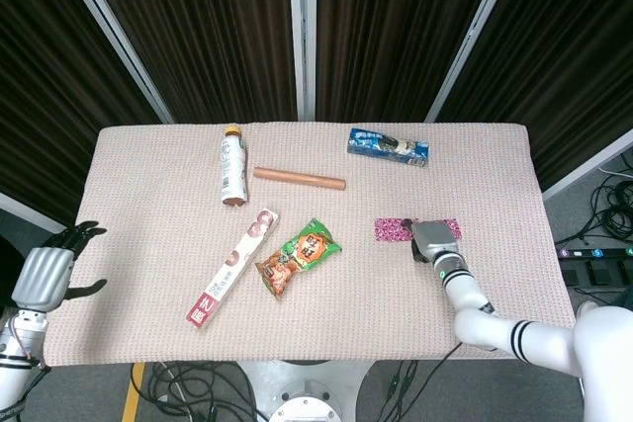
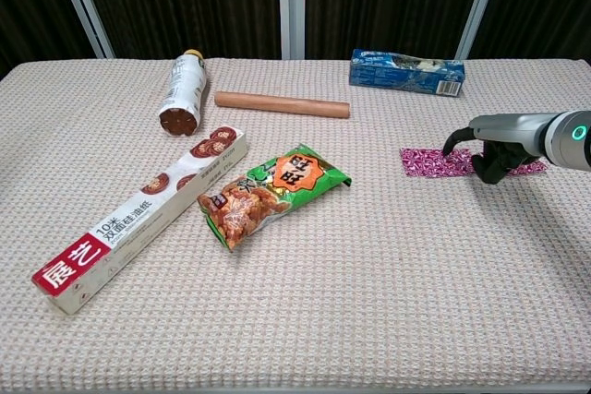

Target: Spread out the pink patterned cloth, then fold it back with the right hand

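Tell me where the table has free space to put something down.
Free: the near strip in front of the long box and snack bag, and the stretch between that bag and the pink cloth. Crowded: the far left, around the bottle and wooden stick.

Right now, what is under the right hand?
The pink patterned cloth lies flat on the table under the right hand. Its ends show on both sides; the middle is covered by the fingers, so the grip cannot be seen.

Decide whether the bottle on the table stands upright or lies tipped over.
Tipped over: the bottle lies on its side on the table, base toward the chest camera, cap pointing away.
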